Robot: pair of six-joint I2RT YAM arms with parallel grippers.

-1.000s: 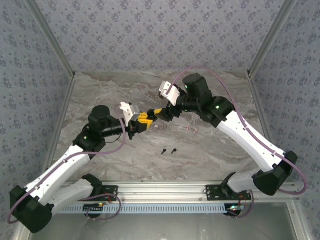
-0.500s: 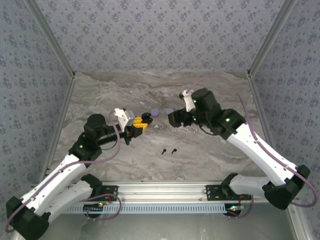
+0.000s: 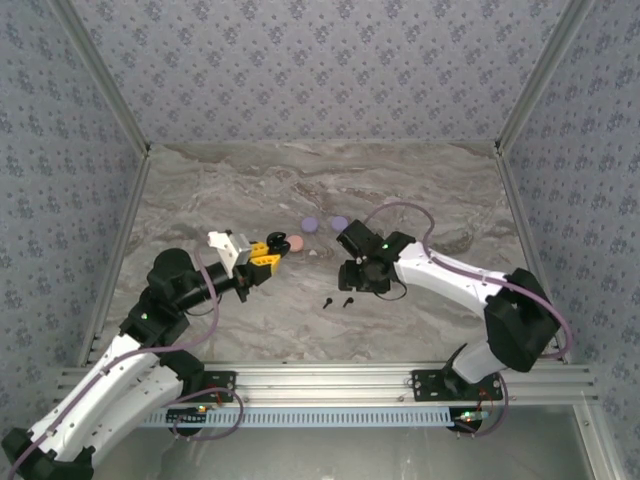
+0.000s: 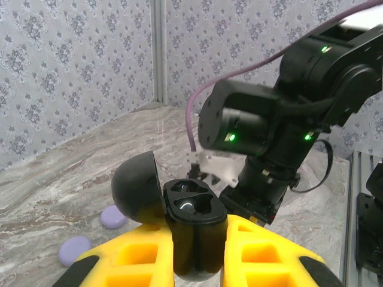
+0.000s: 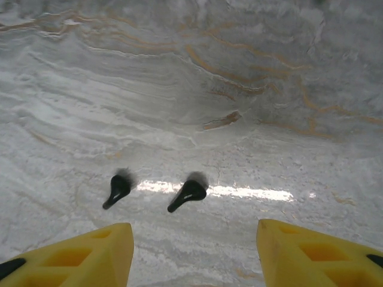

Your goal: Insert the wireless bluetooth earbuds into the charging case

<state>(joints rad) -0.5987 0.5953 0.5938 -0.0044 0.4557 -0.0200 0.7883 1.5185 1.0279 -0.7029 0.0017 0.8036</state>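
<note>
My left gripper is shut on a black charging case, held up off the table. In the left wrist view the case stands upright between the yellow fingers with its lid swung open to the left and both sockets empty. Two black earbuds lie side by side on the marble at front centre. My right gripper hangs just behind and above them, open. Its wrist view shows both earbuds ahead of the gripper, nothing between the fingertips.
Two purple round cases and a pink one lie on the marble table behind the grippers. The purple cases appear left of the held case. The right arm looms close in front of the left gripper.
My right arm swung away from the held case, down and forward over the black earbuds, its jaws narrowing somewhat. My left arm drew back to the left with the case.
</note>
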